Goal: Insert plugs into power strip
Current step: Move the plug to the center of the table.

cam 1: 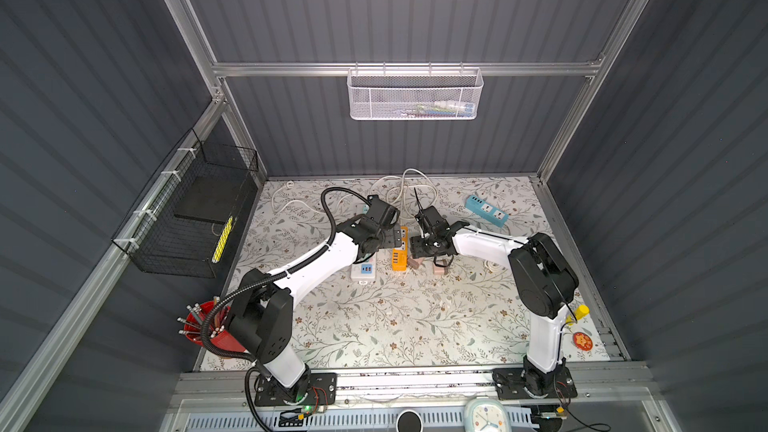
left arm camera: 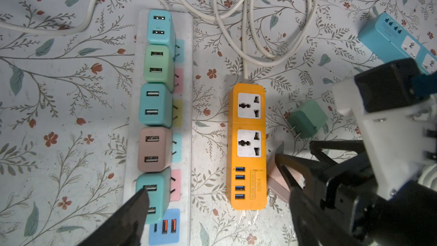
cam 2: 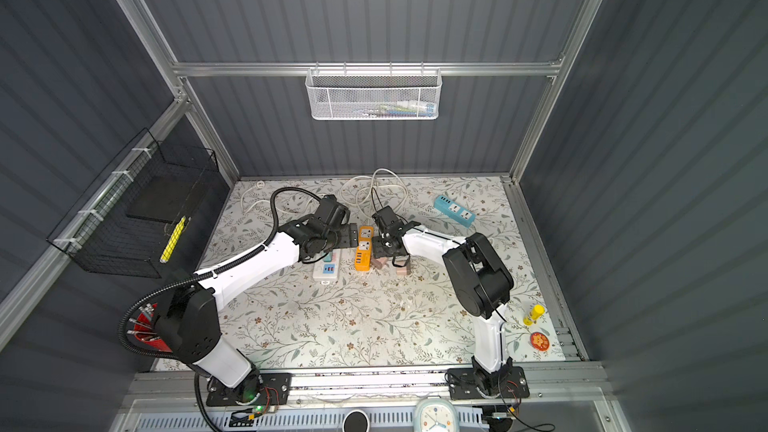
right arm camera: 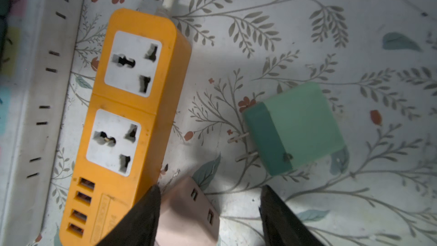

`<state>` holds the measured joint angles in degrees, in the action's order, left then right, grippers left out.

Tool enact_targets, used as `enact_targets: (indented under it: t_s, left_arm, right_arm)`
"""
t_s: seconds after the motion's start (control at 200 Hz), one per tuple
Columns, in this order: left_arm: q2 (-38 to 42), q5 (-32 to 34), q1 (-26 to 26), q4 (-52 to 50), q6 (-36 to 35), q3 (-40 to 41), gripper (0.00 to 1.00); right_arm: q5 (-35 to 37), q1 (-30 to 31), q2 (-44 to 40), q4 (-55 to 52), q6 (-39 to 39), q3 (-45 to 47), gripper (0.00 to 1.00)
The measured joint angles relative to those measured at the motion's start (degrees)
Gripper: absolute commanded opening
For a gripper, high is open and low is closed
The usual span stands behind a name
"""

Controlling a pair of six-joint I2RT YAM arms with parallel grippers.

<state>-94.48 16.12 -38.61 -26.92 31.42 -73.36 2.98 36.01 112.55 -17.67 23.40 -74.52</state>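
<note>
Ref = orange strip [left arm camera: 247, 147], flat on the bench [left arm camera: 59, 114], USB end toward the arm bases, cord end away.

white strip [left arm camera: 189, 124]: parallel to orange strip on its left-arm side, near but not touching. seated plugs [left arm camera: 155, 105]: five in one row along its long axis, teal/mint/teal/pink/teal from the cord end. All upright, port faces up, prongs down in the sockets.

loose mint plug [right arm camera: 300, 126]: on its side on the other side of orange strip, apart from it, level with the stretch between the two sockets. Prongs horizontal, pointing at orange strip, slanted toward its USB end.

pink plug [right arm camera: 189, 211]: on its side just beside orange strip's USB end. Prongs point diagonally, toward the strip and its USB end; port face points the opposite way.

second pink plug [cam 1: 439, 270]: further out from orange strip; orientation too small to tell.

right pincer [right arm camera: 210, 186]: apart, straddling pink plug, not clamped. There's a clear gap at the finger away from orange strip; can't tell contact at the other finger.

left pincer [left arm camera: 217, 189]: apart, holding nothing, above the USB ends of both strips.
</note>
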Motion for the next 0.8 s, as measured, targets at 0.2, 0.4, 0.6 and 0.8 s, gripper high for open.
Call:
enact_targets:
  t_s: [0.2,0.4,0.6,0.8]
  left_arm:
    - [-4.2,-0.9,-0.3,-0.1,-0.6,-1.5,0.93]
    - [-7.1,-1.2,-1.2,-0.1,-1.1,-3.2,0.93]
    - [-12.1,0.8,-3.5,-1.2,-2.4,-9.4,0.92]
    - [-19.1,5.1,-6.0,-3.6,-4.4,-15.3,0.94]
  right_arm:
    - [-0.2,0.1,-2.4,0.9,0.2,4.6,0.67]
    - [-0.5,0.1,-8.1,0.2,0.1,9.5,0.67]
    - [-0.3,0.0,-12.3,0.2,-0.2,13.9,0.67]
    - [1.4,-0.1,-19.3,-0.5,-0.9,20.7,0.70]
